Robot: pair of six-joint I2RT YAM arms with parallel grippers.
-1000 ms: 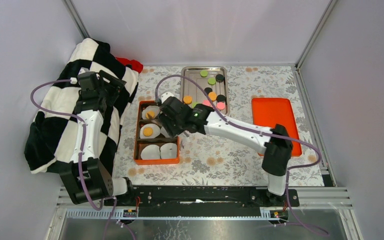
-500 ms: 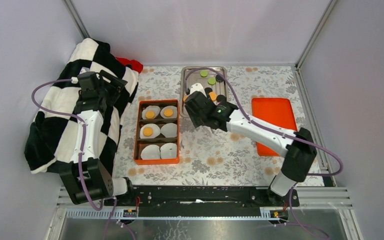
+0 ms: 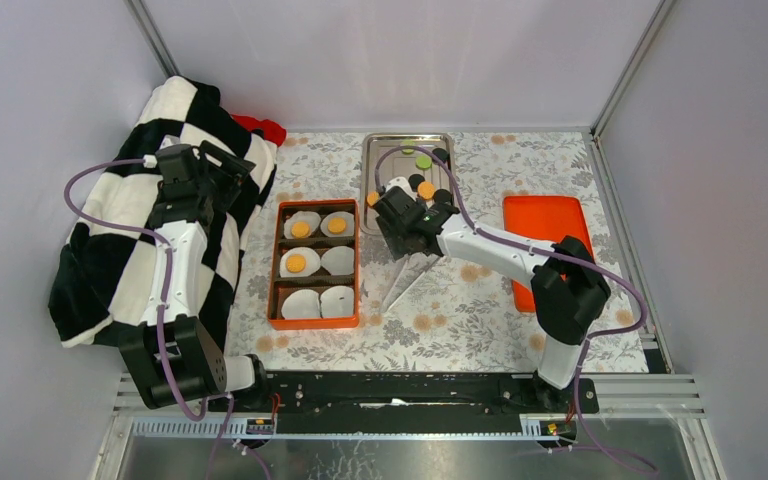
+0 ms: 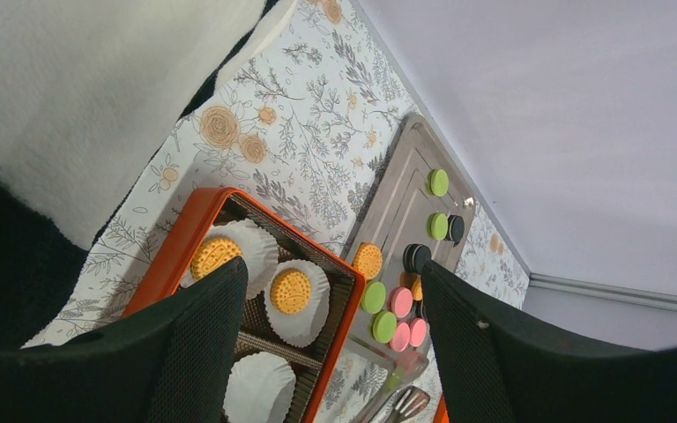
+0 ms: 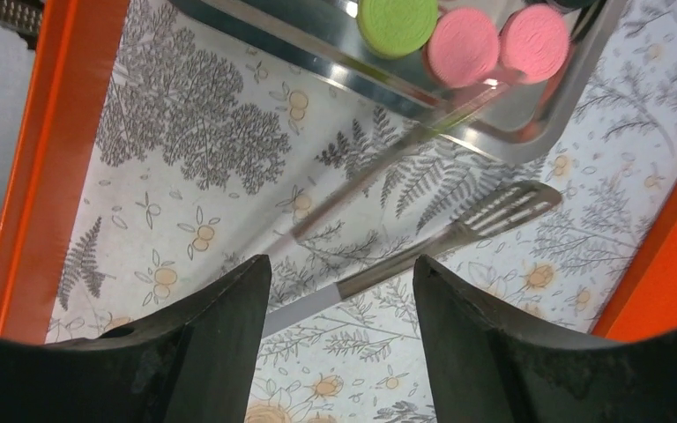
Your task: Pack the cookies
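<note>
My right jaws stand wide open, empty, over tongs just off the tray's near edge. Left jaws likewise open, empty.

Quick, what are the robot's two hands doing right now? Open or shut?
Left gripper: open, holding nothing.
Right gripper: open, holding nothing; the tongs lie loose below it.
</note>
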